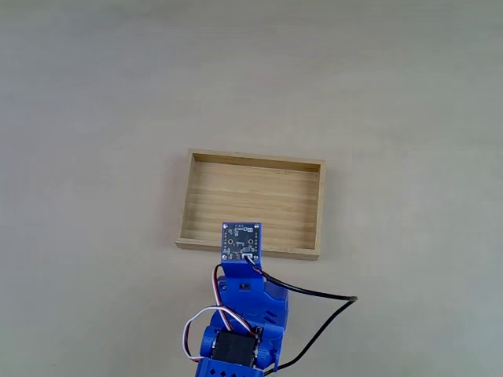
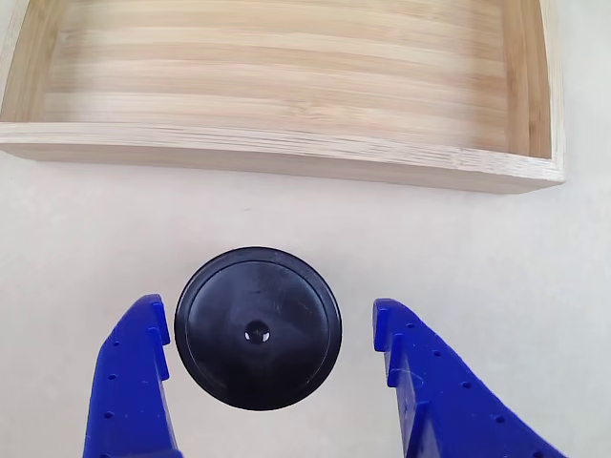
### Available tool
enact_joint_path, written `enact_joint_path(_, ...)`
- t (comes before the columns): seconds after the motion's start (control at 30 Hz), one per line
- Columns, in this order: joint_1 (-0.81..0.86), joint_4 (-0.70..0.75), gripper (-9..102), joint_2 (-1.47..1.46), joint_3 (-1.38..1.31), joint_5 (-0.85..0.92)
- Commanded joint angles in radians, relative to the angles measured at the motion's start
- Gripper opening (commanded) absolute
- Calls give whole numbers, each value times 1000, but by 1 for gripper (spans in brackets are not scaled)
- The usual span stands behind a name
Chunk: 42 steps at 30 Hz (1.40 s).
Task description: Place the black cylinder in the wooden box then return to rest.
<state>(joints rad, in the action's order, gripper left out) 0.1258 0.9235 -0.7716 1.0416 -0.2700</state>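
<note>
Jaws spread wide around black cylinder [image 2: 258, 329], not touching.

There is one wooden box [image 1: 251, 204], and it lies on one pale surface [image 1: 409, 94]. There is one black cylinder [image 2: 258, 327], seen in the other view, with one small dimple in the middle of its top. One blue arm [image 1: 250, 314] is in the fixed view, and it carries one square circuit board [image 1: 241, 241]. The end effector [image 2: 263, 334] is one, with two blue fingers [image 2: 134, 382]. One black cable [image 1: 322, 310] runs from the arm.
</note>
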Motion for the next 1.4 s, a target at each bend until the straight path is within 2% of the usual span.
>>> enact_joint_path(0.0, -6, -25, 32, 0, -34, -3)
enact_joint_path(1.37, -23, -75, 29, 34, 11, 6)
